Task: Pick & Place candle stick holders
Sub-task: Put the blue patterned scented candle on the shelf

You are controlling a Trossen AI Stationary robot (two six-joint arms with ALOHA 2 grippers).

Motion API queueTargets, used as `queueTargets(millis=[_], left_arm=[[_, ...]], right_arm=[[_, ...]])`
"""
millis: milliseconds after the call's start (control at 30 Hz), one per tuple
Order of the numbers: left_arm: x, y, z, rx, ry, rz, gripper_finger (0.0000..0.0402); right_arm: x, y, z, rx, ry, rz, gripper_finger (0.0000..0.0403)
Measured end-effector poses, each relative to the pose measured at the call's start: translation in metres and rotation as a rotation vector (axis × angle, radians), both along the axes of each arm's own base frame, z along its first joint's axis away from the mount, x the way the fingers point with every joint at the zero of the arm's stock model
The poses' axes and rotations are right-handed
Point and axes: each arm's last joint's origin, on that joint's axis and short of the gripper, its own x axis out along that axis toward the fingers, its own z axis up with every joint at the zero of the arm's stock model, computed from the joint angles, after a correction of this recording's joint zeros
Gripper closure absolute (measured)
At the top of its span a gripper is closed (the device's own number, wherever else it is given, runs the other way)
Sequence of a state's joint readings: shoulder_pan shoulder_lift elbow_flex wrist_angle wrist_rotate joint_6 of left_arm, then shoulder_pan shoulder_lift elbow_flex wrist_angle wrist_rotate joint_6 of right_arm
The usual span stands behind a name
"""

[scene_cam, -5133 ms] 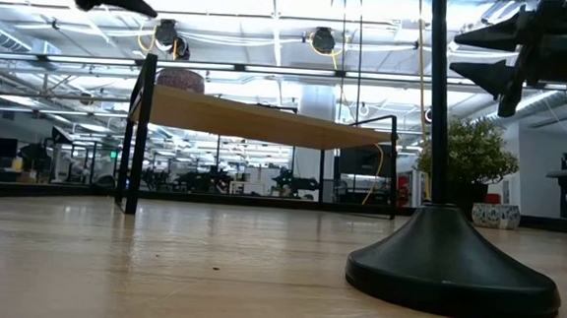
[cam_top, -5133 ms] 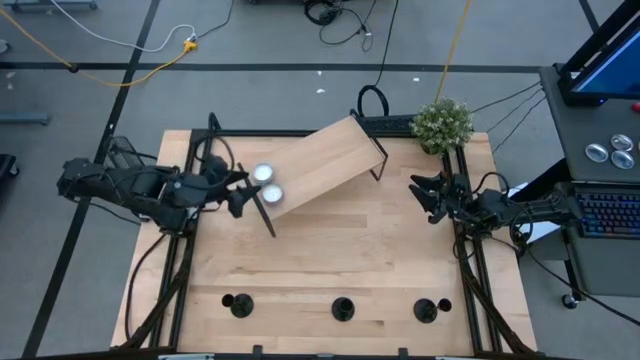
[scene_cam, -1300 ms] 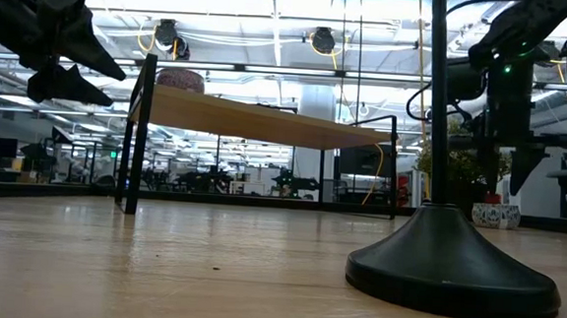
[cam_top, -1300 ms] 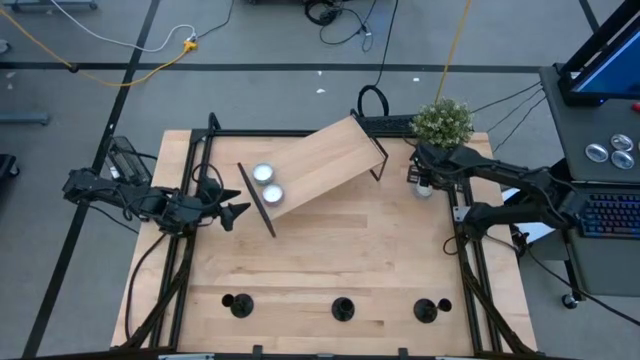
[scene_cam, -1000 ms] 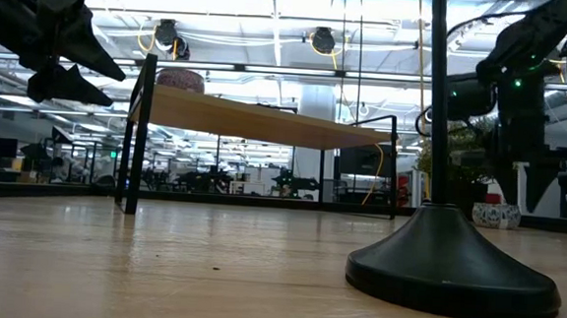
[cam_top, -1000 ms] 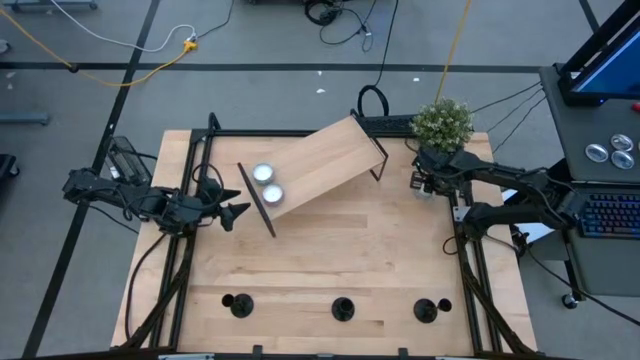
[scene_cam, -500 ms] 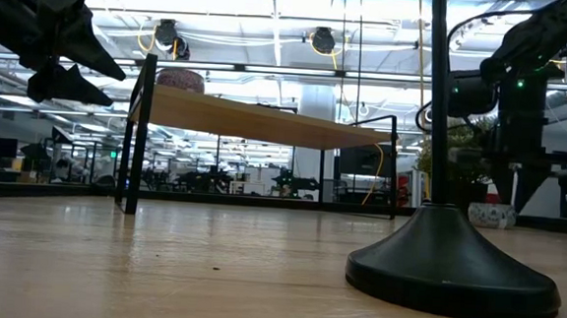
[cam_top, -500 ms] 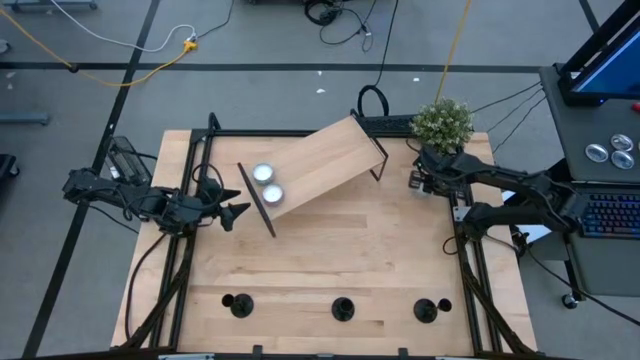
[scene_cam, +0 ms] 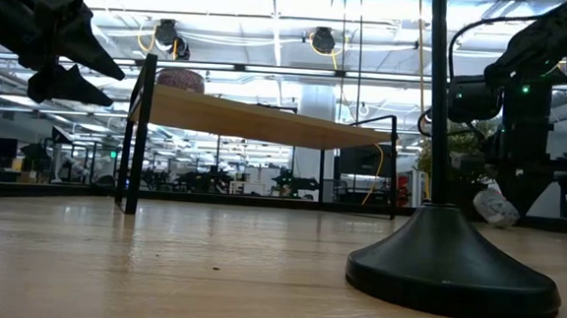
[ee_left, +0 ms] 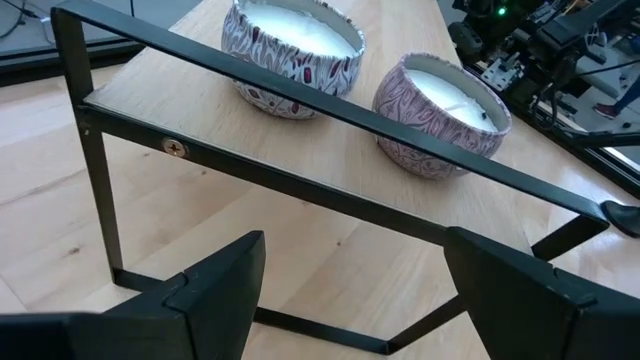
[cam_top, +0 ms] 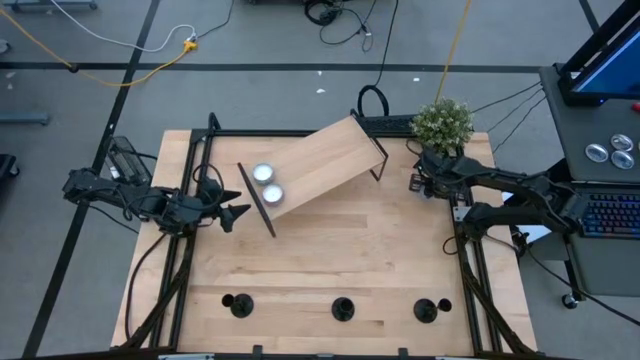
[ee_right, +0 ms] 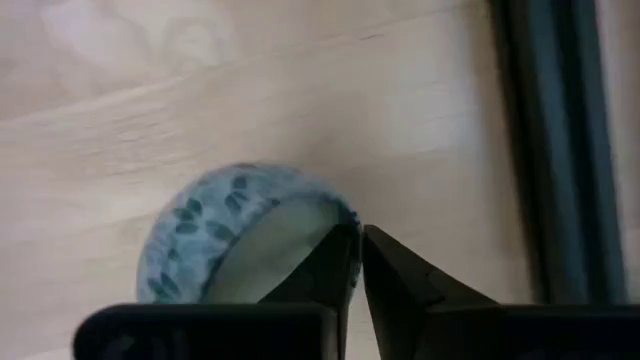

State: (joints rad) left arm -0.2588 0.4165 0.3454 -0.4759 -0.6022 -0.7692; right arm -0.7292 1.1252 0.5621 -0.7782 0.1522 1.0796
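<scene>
Pinching the rim of a small blue leaf-patterned candle tin (ee_right: pixel 235 240), my right gripper (ee_right: pixel 358 262) has its two fingertips closed almost together on the tin's edge, near the table's far right corner beside the potted plant (cam_top: pixel 442 123). In the low view the tin (scene_cam: pixel 496 207) sits tilted under that gripper (scene_cam: pixel 511 198), still on the wood. My left gripper (cam_top: pixel 240 211) hovers at the left side of the table (cam_top: pixel 350 250), fingers (ee_left: pixel 215 285) spread wide, facing the end of the small wooden shelf (cam_top: pixel 320 165). Two patterned candle tins (ee_left: pixel 292 50) (ee_left: pixel 443 105) sit side by side on that shelf. The three black candle stick holders (cam_top: pixel 236 304) (cam_top: pixel 343 308) (cam_top: pixel 426 310) stand upright in a row along the table's near edge, well apart from both grippers; one (scene_cam: pixel 452 258) looms close in the low view.
</scene>
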Motion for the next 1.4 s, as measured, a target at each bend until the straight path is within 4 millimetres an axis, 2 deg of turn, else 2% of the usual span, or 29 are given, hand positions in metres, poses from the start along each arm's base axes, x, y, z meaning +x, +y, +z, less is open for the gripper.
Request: queueTargets(millis=[167,900,1100,1400], left_arm=[[0.000,0.000,0.000,-0.002,0.000,-0.004,0.0091],[0.000,0.000,0.000,-0.003,0.000,-0.009,0.0092],[0.000,0.000,0.000,-0.003,0.000,-0.009,0.0091],[0.000,0.000,0.000,-0.003,0.001,-0.010,0.0091]], right_arm=[[0.000,0.000,0.002,-0.016,-0.014,0.002,0.0400],[0.004,-0.003,0.009,-0.095,-0.090,0.048,0.0401],[0.009,-0.007,0.012,-0.132,-0.155,0.083,0.0375],[0.009,-0.007,0.012,-0.136,-0.150,0.101,0.0318]])
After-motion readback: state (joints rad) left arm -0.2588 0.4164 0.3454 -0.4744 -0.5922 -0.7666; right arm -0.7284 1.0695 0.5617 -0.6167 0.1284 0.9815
